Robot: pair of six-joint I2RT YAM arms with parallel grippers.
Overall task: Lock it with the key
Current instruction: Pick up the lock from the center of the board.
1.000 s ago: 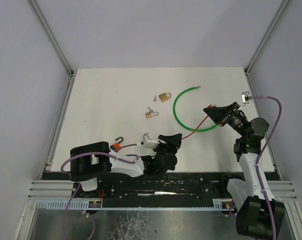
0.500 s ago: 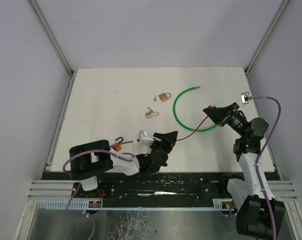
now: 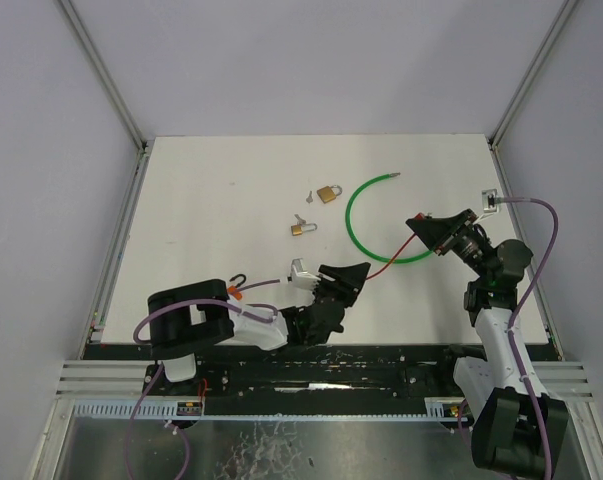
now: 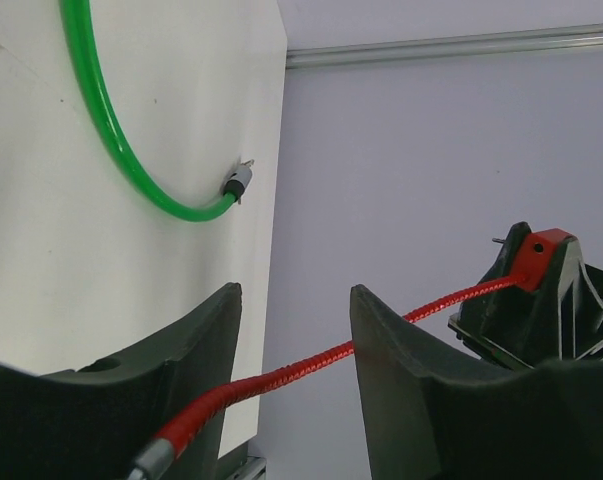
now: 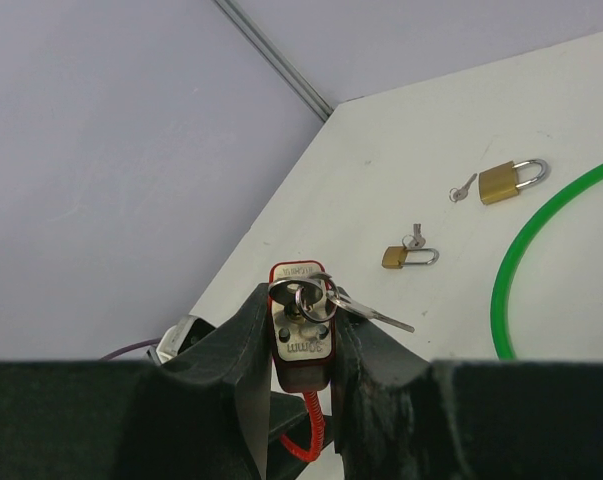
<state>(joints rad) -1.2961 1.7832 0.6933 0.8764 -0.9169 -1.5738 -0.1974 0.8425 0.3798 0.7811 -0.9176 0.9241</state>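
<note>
Found the red cable lock [image 5: 303, 345] raised off the worktop [image 3: 211, 200] on the right side, clamped by its body in the right pincer [image 5: 301, 330], jaws closed against both faces. Noted a key [image 5: 299, 297] seated in the top of the body, with a second key [image 5: 376, 313] hanging loose from the same ring. Traced the red cable [image 4: 311, 365] from that body down to the left pincer [image 4: 296, 310]; found its jaws standing apart with the cable running through the gap, not pinched. Located the cable's metal tip [image 4: 149, 458] at the bottom edge of the left wrist view.

Risks, as judged:
- Expect the springy cable to slip sideways out of the gap on any off-centre closing of the left jaws, leaving the tip free to swing.
- Expect a missed entry from any misalignment of tip and socket.
- Expect the dangling second key to catch between tip and body.
- With both pincers occupied, see no means at hand to turn the key without releasing something; judge a release of the body likely to drop the lock.

Limits of inspection:
- Could not see the socket for the tip, nor the turn position of the key.
- Could not tell whether the left pads touch the cable.
- Saw only part of the tip, cut off by the frame edge.
- Could not confirm the seating of the cable's far end in the body.

Set aside as not concerned: green cable loop [image 3: 348, 215], far brass padlock [image 3: 328, 193], near brass padlock [image 3: 301, 229], orange padlock [image 3: 233, 290] by the left arm
</note>
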